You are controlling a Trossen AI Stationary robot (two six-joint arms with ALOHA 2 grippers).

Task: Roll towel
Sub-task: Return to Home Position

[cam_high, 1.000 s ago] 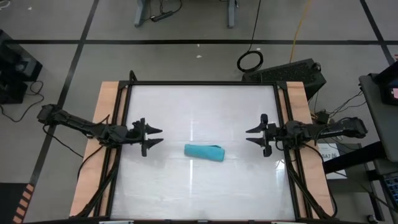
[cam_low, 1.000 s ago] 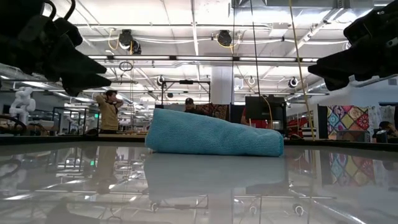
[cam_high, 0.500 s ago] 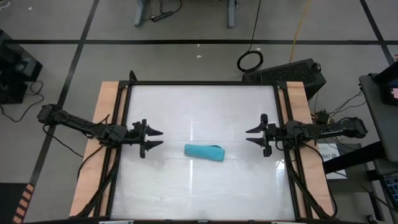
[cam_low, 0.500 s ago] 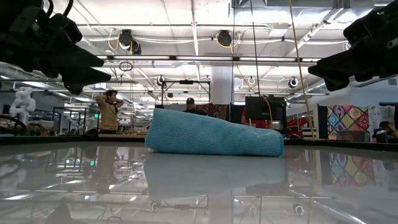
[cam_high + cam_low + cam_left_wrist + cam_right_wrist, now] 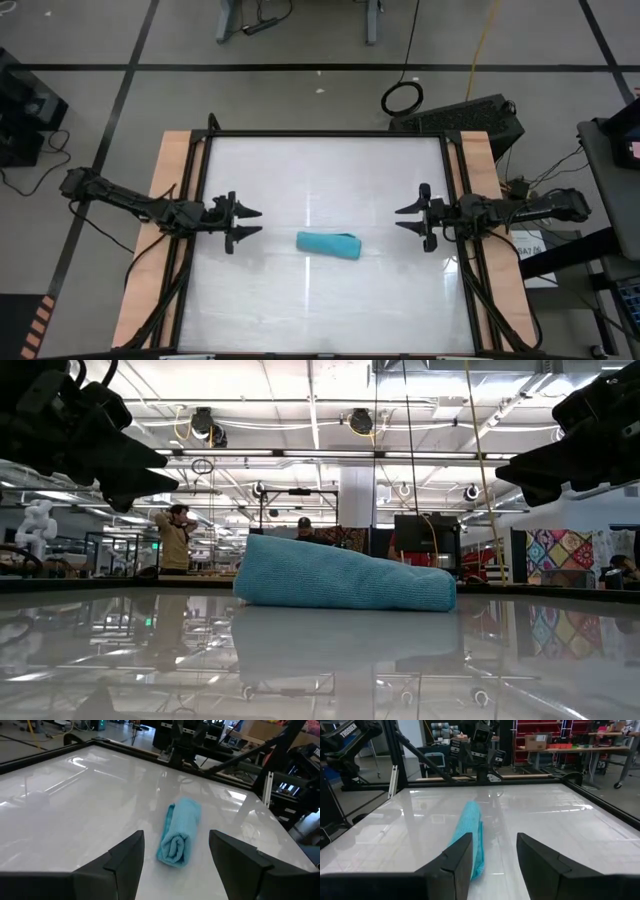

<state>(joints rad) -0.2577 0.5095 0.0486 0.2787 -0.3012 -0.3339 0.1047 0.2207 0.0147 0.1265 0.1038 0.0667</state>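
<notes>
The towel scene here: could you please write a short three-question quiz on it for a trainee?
1. True or false: the towel lies rolled up on the table, and neither gripper touches it.
2. Pick one: the left gripper and the right gripper are A) both open, B) both shut, C) one open and one shut on the towel.
3. Short answer: which arm's wrist view looks onto the spiral end of the roll?

Key: 1 true. 2 A; each hangs open near its own side of the table, fingers pointing towards the towel. 3 left.
</notes>
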